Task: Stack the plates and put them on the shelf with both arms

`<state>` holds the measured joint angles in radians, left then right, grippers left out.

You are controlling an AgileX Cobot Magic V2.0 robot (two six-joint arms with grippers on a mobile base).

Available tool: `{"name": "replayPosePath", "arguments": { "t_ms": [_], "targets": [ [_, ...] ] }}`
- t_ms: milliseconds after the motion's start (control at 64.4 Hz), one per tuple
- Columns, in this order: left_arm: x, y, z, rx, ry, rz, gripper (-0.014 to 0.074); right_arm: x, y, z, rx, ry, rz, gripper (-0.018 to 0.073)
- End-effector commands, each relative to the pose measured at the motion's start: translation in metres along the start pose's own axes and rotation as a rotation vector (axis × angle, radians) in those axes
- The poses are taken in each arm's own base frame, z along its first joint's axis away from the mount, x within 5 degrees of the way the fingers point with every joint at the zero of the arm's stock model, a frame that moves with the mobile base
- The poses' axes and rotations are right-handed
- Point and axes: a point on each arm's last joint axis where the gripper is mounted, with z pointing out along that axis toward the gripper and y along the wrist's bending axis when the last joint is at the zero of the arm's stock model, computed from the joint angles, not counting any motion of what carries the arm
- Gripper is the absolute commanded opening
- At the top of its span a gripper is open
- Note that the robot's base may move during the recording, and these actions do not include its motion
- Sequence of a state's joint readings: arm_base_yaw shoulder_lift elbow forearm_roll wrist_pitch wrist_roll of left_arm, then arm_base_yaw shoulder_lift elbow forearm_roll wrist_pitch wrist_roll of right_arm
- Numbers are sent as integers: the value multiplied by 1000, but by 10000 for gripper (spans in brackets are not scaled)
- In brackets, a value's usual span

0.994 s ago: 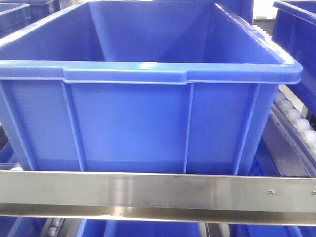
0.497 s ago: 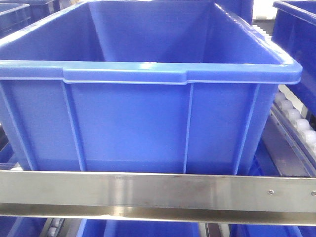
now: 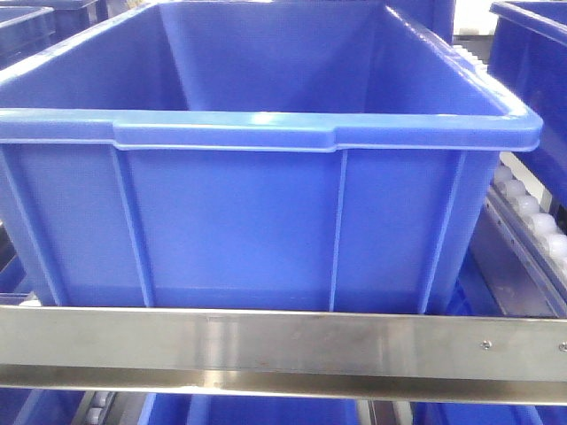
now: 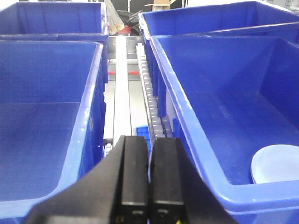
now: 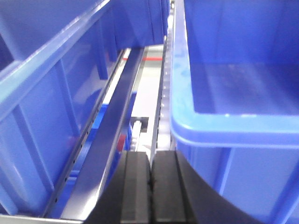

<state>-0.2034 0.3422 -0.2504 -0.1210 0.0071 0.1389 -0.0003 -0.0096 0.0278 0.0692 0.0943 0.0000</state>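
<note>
A pale plate [image 4: 276, 163] lies in the near corner of the blue bin [image 4: 187, 116] on the right in the left wrist view; only part of it shows. My left gripper [image 4: 150, 140] is shut and empty, above the gap between two bins, left of the plate. My right gripper [image 5: 150, 156] is shut and empty, above the gap between a bin wall and another blue bin [image 5: 224, 130]. No plate shows in the front or right wrist views. The front view shows one large blue bin [image 3: 257, 212] behind a steel shelf rail [image 3: 283, 350]; no gripper shows there.
Another blue bin [image 4: 46, 130] stands left of my left gripper. White roller tracks [image 4: 152, 102] run between the bins. A dark rail [image 5: 107, 140] and a blue bin wall [image 5: 42, 102] lie left of my right gripper. More bins stand behind.
</note>
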Motion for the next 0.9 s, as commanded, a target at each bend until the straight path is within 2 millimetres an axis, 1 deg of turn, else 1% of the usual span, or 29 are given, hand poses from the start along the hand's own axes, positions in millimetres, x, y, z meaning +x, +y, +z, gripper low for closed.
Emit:
{"name": "replayPosePath", "arguments": {
  "t_ms": [0, 885],
  "targets": [
    [-17, 1, 0, -13, -102, -4, 80, -8, 0, -2, 6, -106, -18, 47],
    [-17, 1, 0, -13, -102, -4, 80, -8, 0, -2, 1, -106, -18, 47]
  ]
}}
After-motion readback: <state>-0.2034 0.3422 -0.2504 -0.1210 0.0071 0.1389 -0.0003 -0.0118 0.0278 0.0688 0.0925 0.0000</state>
